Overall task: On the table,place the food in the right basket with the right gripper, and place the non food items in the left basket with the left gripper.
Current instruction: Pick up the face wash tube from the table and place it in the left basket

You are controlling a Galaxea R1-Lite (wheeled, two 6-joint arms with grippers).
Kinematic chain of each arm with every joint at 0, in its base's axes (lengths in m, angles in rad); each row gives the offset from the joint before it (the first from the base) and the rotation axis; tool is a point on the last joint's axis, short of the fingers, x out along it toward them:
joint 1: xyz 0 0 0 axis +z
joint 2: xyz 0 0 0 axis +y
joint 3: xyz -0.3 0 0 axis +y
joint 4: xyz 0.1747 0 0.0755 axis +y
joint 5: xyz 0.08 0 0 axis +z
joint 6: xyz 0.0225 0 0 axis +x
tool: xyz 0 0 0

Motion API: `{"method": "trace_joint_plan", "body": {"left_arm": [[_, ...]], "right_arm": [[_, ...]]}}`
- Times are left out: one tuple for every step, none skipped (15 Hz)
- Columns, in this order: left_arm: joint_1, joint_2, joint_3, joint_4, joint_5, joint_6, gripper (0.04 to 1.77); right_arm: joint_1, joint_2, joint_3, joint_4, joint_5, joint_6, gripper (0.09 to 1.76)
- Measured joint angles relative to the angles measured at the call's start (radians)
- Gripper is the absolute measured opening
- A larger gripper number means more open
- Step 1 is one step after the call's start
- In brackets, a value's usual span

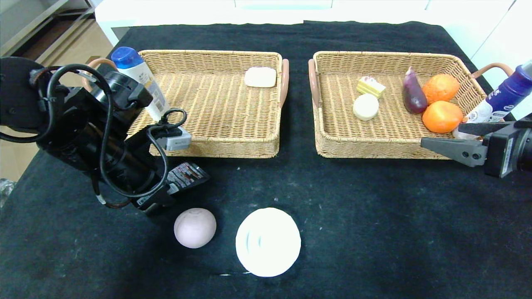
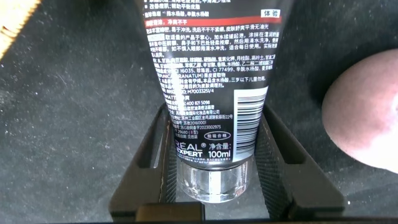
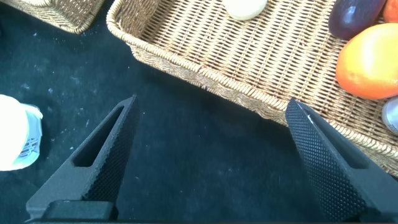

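The black tube [image 1: 189, 174] with a barcode label lies on the table [image 1: 374, 232] in front of the left basket [image 1: 216, 145]. My left gripper [image 1: 174, 187] is shut on its clear cap end [image 2: 211, 180], one finger along each side. A pinkish bun [image 1: 195, 227] and a round white tub [image 1: 268, 241] lie nearer the front edge. The white bottle with blue cap [image 1: 139, 79] stands in the left basket's front left corner. A yellow cake slice [image 1: 370, 86] and a cream bun [image 1: 365, 106] rest in the right basket [image 1: 374, 147]. My right gripper [image 1: 440, 136] hangs open and empty at that basket's front right corner.
The right basket also holds a purple eggplant [image 1: 413, 97] and two oranges [image 1: 442, 117]. A dark-blue-capped bottle [image 1: 498, 99] leans at its right end. A pale rounded block [image 1: 260, 77] lies in the left basket. In the left wrist view the pinkish bun [image 2: 367, 118] sits close beside the tube [image 2: 211, 62].
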Motion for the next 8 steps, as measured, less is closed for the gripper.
{"method": "trace_joint_plan", "body": {"left_arm": [[-0.001,-0.003,0.0,0.013,0.001,0.0,0.79],[-0.001,-0.006,0.0,0.032,0.002,0.0,0.78],[-0.003,-0.012,-0.004,0.046,0.003,0.0,0.78],[-0.004,-0.019,-0.006,0.05,0.006,0.0,0.78],[-0.006,-0.029,-0.007,0.051,0.017,0.0,0.78],[-0.009,-0.038,-0.007,0.053,0.027,0.0,0.78],[-0.015,-0.05,-0.007,0.063,0.036,0.0,0.78],[-0.021,-0.062,-0.008,0.077,0.041,0.0,0.78]], "right_arm": [[0.0,0.0,0.0,0.0,0.0,0.0,1.71],[0.0,0.001,0.001,0.0,0.0,0.0,1.71],[0.0,0.001,0.001,0.0,0.0,0.0,1.71],[0.0,0.001,0.002,0.0,0.0,0.0,1.71],[0.0,0.001,0.002,0.0,0.0,0.0,1.71],[0.0,0.001,0.002,0.0,0.0,0.0,1.71],[0.0,0.001,0.002,0.0,0.0,0.0,1.71],[0.0,0.001,0.002,0.0,0.0,0.0,1.71]]}}
